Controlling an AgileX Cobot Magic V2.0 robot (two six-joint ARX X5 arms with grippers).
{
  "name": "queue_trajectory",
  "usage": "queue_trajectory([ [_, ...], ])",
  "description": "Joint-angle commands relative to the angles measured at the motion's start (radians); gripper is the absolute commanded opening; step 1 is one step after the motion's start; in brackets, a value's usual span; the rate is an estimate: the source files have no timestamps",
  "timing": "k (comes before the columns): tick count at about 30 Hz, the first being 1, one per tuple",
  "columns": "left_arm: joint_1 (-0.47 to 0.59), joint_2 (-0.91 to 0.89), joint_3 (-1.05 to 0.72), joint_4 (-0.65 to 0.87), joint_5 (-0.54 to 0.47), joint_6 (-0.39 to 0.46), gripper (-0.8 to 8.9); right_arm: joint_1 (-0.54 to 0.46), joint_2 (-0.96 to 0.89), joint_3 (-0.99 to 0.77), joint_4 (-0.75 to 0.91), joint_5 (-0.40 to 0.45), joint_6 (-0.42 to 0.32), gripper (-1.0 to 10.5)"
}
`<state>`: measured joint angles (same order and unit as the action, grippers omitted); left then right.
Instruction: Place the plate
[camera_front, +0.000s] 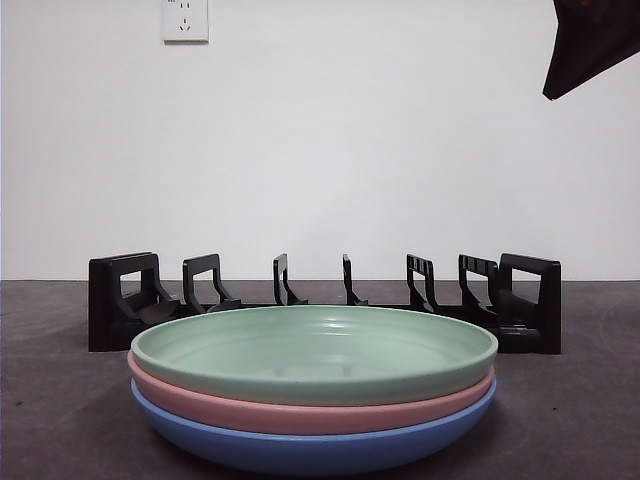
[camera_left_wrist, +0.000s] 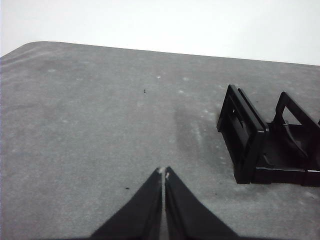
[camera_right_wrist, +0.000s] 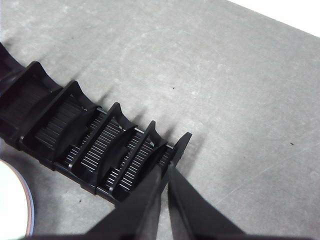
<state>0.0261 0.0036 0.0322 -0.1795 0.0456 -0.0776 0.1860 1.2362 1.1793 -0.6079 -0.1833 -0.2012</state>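
- A stack of three shallow plates sits on the grey tabletop (camera_front: 60, 420), right in front of the black plate rack (camera_front: 320, 300) as the front view shows it.
- The green plate (camera_front: 315, 350) is on top, nested into the pink plate (camera_front: 300, 412), which in turn rests in the blue plate (camera_front: 310, 450) at the bottom; only the rims of the lower two show.
- The rack stands behind the stack, running across the tabletop, with upright dividers along its length and a taller frame at each end. All its slots that can be seen hold nothing.
- The stack hides the lower middle part of the rack from the front view; whether the plates touch the rack cannot be told.
- The left gripper (camera_left_wrist: 163, 172) hangs over bare tabletop beside one end of the rack, apart from it, with its two black jaws pressed together and nothing between them.
- The right gripper (camera_right_wrist: 164, 172) hangs above the other end of the rack, its tips over the last dividers, the jaws drawn nearly together and holding nothing.
- In the right wrist view a pale curved plate edge shows at the picture's corner, on the far side of the rack from the bare tabletop.
- In the front view a dark arm tip (camera_front: 590, 45) shows high above the rack's end; which arm it belongs to is not clear from that view.
- On the white wall (camera_front: 400, 150) behind the rack there is a wall socket (camera_front: 185, 20).
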Motion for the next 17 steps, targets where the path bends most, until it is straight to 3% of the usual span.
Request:
queue_trajectory([
  [1, 0.002, 0.0, -0.019, -0.007, -0.001, 0.01, 0.07, 0.002, 0.005, 0.013, 0.01, 0.0, 0.011, 0.2],
  [6, 0.002, 0.0, -0.019, -0.007, -0.001, 0.01, 0.07, -0.006, -0.045, -0.013, -0.002, 0.045, -0.035, 0.2],
  [8, 0.002, 0.0, -0.019, -0.007, -0.001, 0.01, 0.07, -0.021, -0.12, -0.11, 0.094, 0.045, -0.045, 0.2],
  [13, 0.002, 0.0, -0.019, -0.007, -0.001, 0.01, 0.07, -0.068, -0.507, -0.632, 0.547, 0.055, 0.05, 0.2],
  [17, 0.002, 0.0, -0.019, -0.007, -0.001, 0.01, 0.07, -0.108, -0.866, -0.988, 0.697, 0.088, 0.13, 0.2],
])
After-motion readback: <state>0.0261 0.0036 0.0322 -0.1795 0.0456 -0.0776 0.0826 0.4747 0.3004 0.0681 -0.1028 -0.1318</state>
